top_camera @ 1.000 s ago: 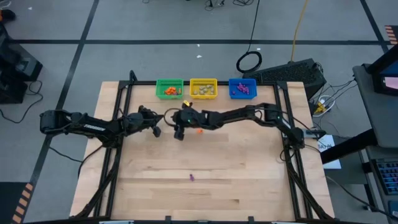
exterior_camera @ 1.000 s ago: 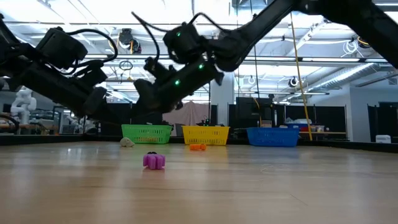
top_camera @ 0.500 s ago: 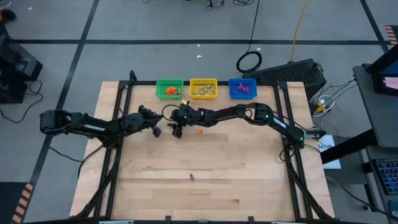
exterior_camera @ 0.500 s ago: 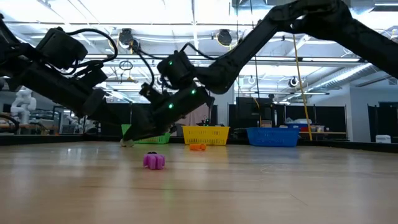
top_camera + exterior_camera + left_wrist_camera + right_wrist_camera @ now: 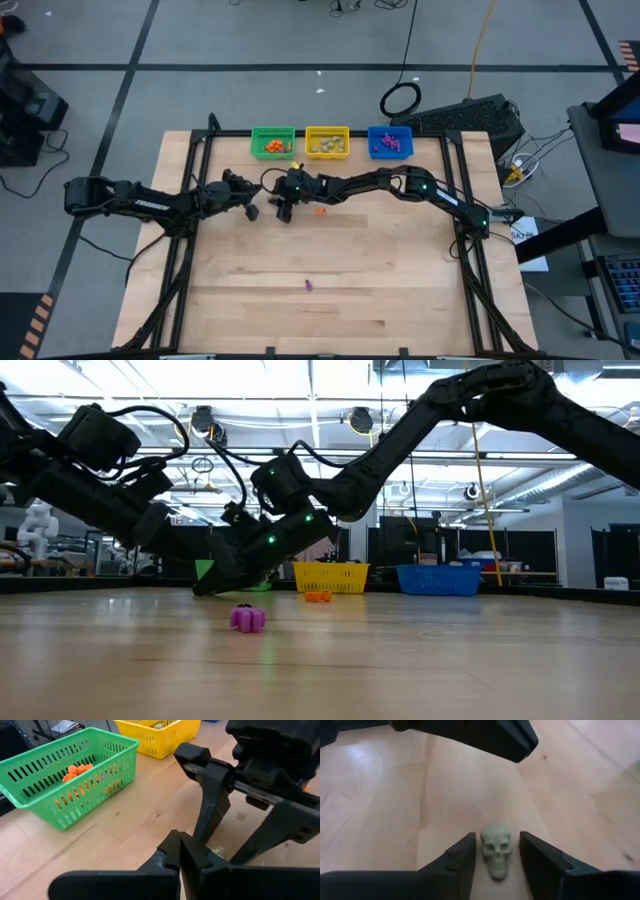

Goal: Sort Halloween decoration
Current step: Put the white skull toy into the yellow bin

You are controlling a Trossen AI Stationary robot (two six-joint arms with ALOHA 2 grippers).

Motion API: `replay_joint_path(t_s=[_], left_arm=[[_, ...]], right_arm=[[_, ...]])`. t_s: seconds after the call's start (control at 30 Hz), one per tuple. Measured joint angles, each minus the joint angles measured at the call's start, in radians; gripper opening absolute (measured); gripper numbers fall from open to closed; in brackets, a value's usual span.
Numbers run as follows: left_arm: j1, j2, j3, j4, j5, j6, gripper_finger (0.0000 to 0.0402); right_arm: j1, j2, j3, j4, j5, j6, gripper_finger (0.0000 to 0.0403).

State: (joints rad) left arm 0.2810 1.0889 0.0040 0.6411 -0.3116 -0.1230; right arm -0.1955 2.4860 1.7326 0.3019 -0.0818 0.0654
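Note:
My right gripper [image 5: 496, 838] is open and low over the table, near its far edge in front of the green basket [image 5: 272, 142]. Its fingers stand on either side of a pale skull trinket [image 5: 496, 849], which lies flat on the wood; narrow gaps show on both sides. The right wrist view shows the skull [image 5: 217, 851] between those fingers from the front. My left gripper [image 5: 180, 846] is shut and empty, just left of the right gripper [image 5: 285, 213]. An orange trinket [image 5: 321, 210] and a purple one [image 5: 309, 285] lie loose on the table.
The green basket holds orange pieces, the yellow basket [image 5: 327, 142] pale ones and the blue basket [image 5: 390, 141] purple ones. All three stand in a row at the far edge. The purple trinket [image 5: 247, 619] lies alone in the near half, with bare wood all around it.
My right gripper has come down from above the table and slightly toward the left edge. It now straddles the pale skull, whose low-view sight line it blocks. The skull and the other trinkets have stayed where they were.

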Motion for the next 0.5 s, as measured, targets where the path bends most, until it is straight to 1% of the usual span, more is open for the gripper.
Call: replay_joint_path(t_s=[0.17,0.37,0.4,0.5], left_arm=[[0.0,0.0,0.0,0.001,0.0,0.0,0.0002],[0.0,0.002,0.0,-0.002,0.0,0.0,0.0002],[0.0,0.002,0.0,-0.002,0.0,0.0,0.0002],[0.0,0.002,0.0,-0.002,0.0,0.0,0.0002]], right_arm=[[0.0,0.014,0.002,0.0,0.0,0.002,0.0104],[0.0,0.014,0.001,-0.008,0.002,-0.006,0.0042],[0.0,0.014,0.001,-0.009,0.001,-0.008,0.0035],[0.0,0.012,0.001,-0.019,0.0,-0.009,0.0034]])
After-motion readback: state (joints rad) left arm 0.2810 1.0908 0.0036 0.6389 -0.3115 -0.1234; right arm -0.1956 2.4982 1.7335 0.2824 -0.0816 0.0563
